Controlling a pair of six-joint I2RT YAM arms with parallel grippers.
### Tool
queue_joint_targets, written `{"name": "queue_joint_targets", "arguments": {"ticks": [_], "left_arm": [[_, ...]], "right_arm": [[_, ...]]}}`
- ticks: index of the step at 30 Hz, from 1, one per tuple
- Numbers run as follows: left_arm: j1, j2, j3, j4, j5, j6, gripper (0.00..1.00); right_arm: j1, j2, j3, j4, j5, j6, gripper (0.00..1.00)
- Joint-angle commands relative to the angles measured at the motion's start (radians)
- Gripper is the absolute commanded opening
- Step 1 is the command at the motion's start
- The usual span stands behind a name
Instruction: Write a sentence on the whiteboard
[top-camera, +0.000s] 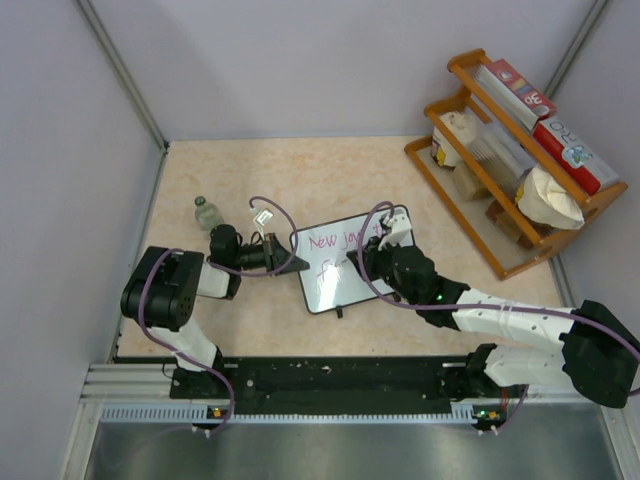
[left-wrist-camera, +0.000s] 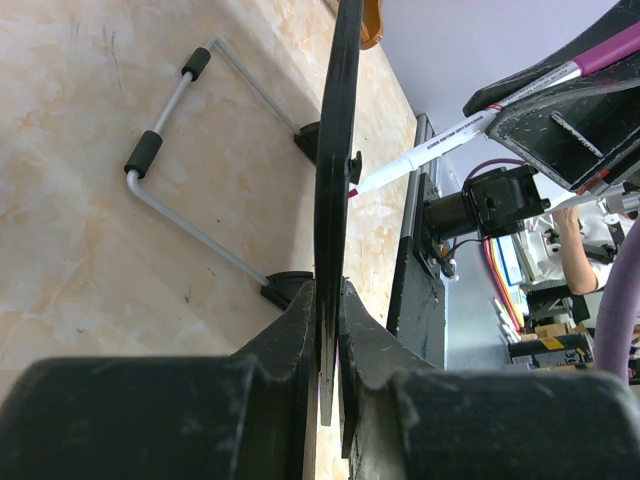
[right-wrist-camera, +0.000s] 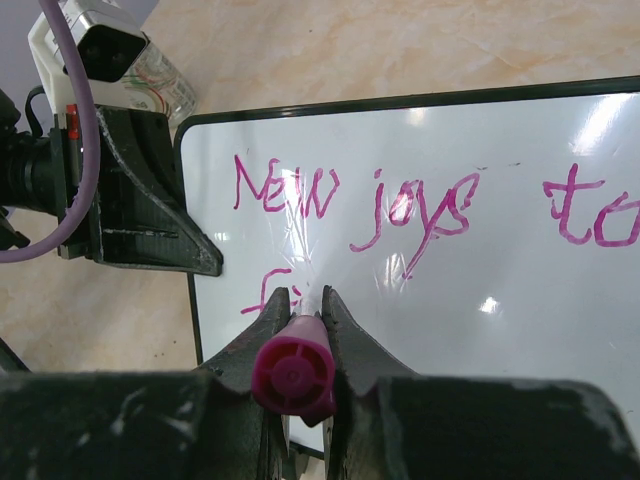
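The whiteboard (top-camera: 330, 285) stands tilted at the table's middle and fills the right wrist view (right-wrist-camera: 520, 300). The pink sentence (right-wrist-camera: 400, 200) reads "New joys to", with a second line begun at the lower left (right-wrist-camera: 262, 295). My left gripper (top-camera: 287, 262) is shut on the whiteboard's left edge; the left wrist view shows the black frame (left-wrist-camera: 335, 150) edge-on between its fingers (left-wrist-camera: 330, 310). My right gripper (top-camera: 355, 262) is shut on a pink-capped marker (right-wrist-camera: 293, 375). The marker's white barrel (left-wrist-camera: 430, 150) points at the board, its tip at the second line.
A small glass bottle (top-camera: 207, 212) stands behind the left arm. A wooden rack (top-camera: 455, 195) with boxes and bags stands at the back right. The board's wire stand (left-wrist-camera: 170, 120) rests on the table behind it. A black rail (top-camera: 340, 380) runs along the near edge.
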Motion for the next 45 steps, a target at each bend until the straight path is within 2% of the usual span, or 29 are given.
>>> {"name": "queue_joint_targets", "arguments": {"ticks": [1,21,45], "left_arm": [[0.003,-0.001,-0.003,0.027,0.011,-0.005,0.0],[0.003,-0.001,-0.003,0.027,0.011,-0.005,0.0],[0.003,-0.003,-0.005,0.027,0.011,-0.004,0.0]], "right_arm": [[-0.009,0.006,-0.006,0.005,0.023,0.006,0.0],[-0.007,-0.026,-0.083,0.012,-0.025,0.027,0.0],[-0.007,-0.009,-0.013,0.052,0.052,0.006,0.0]]}}
